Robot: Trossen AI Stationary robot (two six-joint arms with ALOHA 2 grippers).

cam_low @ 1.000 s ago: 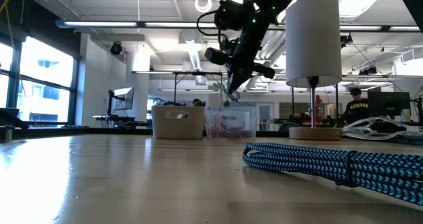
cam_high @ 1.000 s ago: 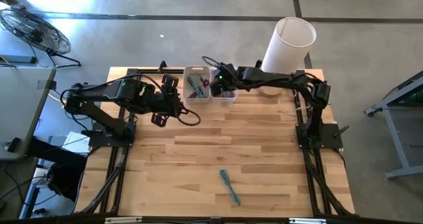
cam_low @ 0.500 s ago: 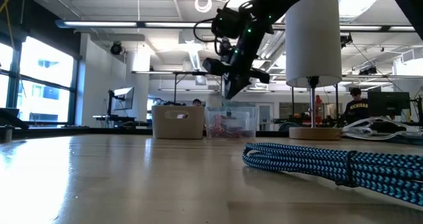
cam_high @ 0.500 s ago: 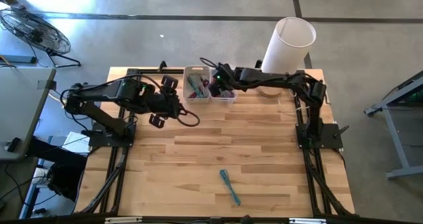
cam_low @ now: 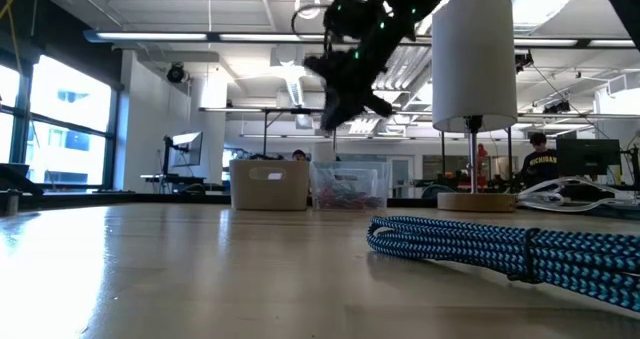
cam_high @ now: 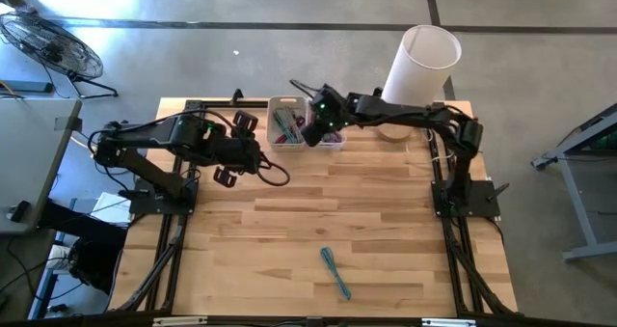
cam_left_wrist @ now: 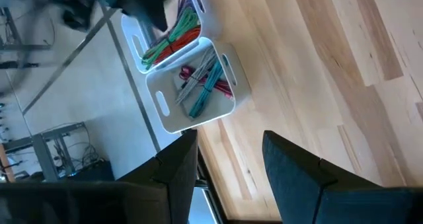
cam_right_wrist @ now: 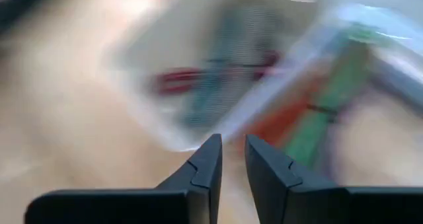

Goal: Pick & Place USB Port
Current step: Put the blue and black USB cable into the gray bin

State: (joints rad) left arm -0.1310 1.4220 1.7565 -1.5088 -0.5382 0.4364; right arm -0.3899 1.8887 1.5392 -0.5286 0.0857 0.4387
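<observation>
At 12 o'clock of counter [cam_high: 386, 221], right pincer [cam_high: 310, 126] hovered over bins [cam_high: 287, 122], narrow gap, nothing held, prob. just put cable in bin. Left pincer [cam_high: 229, 169] idle w/ fingers apart, 9 o'clock.

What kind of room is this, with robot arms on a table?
Probably a robotics lab or workshop inside a big open office. The wooden table carries two robot arms, bins of cables sit at its back edge, and the low view shows desks, monitors and bare ceiling pipes behind.
</observation>
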